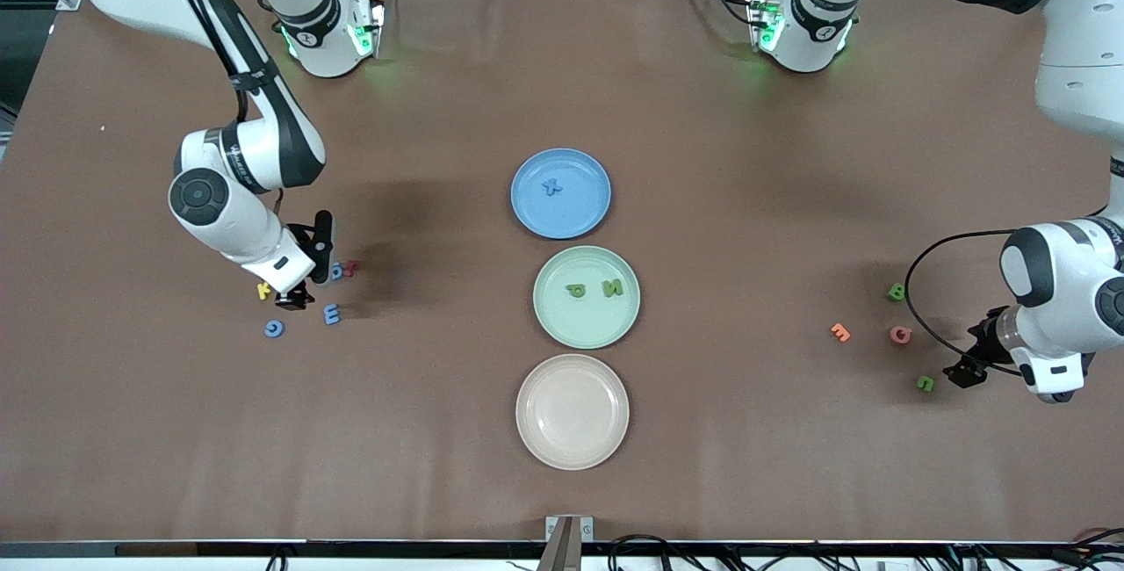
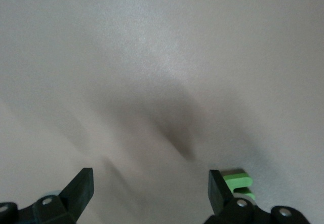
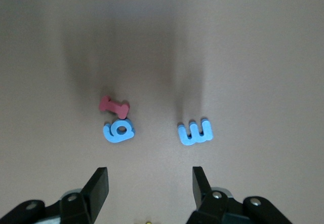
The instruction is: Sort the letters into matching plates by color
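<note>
The right gripper hangs low over the letter cluster at the right arm's end of the table, its fingers parted with nothing between them; in the right wrist view a dark red letter touches a blue letter, and a blue E lies a little apart from them; in the front view a yellow letter sits just beside the gripper and a blue G lies nearer the front camera. The left gripper waits low over the table at the left arm's end, jaws wide apart and empty, with a green letter just beside one finger; near it lie another green letter, a pink one and an orange one. In a column at the table's middle stand three plates: the blue plate holds one blue letter; the green plate, nearer the camera, holds two green letters; the cream plate, nearest, holds none.
</note>
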